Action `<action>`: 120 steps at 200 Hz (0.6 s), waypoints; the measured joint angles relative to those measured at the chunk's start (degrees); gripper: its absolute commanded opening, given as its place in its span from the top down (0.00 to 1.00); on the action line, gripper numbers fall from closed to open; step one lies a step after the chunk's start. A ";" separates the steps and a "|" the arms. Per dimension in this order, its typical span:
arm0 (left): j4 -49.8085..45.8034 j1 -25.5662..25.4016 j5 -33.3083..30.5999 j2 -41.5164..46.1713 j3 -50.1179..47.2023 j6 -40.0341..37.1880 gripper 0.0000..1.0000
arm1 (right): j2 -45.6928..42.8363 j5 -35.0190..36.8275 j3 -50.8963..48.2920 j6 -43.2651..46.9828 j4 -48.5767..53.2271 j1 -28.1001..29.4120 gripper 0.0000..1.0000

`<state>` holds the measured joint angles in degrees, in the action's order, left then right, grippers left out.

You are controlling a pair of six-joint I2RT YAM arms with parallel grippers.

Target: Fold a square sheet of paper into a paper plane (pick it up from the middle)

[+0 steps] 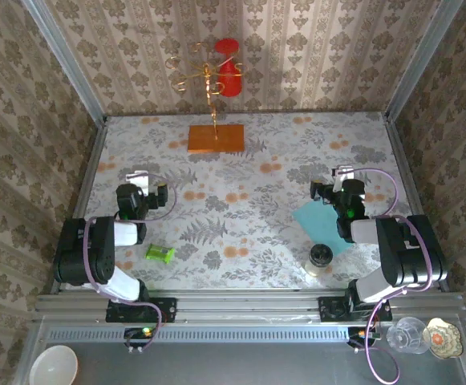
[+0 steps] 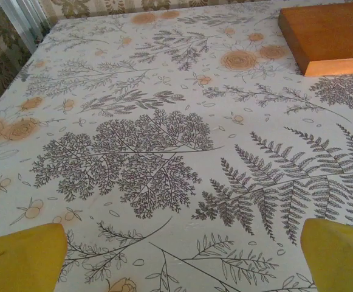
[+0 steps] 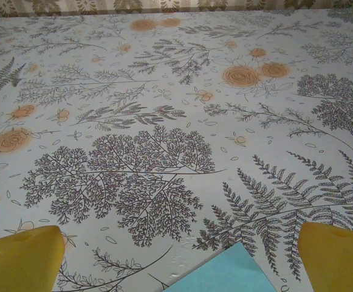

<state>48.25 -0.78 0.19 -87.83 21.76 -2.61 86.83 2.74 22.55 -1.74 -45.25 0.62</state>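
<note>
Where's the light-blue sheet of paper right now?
In the top view the square sheet of paper lies flat on the right side of the table, partly beneath the right gripper, beyond a small jar; a corner shows low in the right wrist view.

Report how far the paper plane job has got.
Done: nothing; the square sheet of paper lies flat and unfolded on the table. In hand: nothing held; the right claw hovers open by its corner, the left claw open too. Left: the pickup and every fold.
</note>
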 measured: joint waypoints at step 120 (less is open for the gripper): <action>1.05 0.02 0.02 -0.31 0.20 -0.07 0.00 | 0.24 0.00 0.02 -0.02 -1.16 0.00 0.00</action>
<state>49.30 -0.75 0.21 -88.14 21.96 -2.68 87.07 2.74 22.57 -1.76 -46.41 0.62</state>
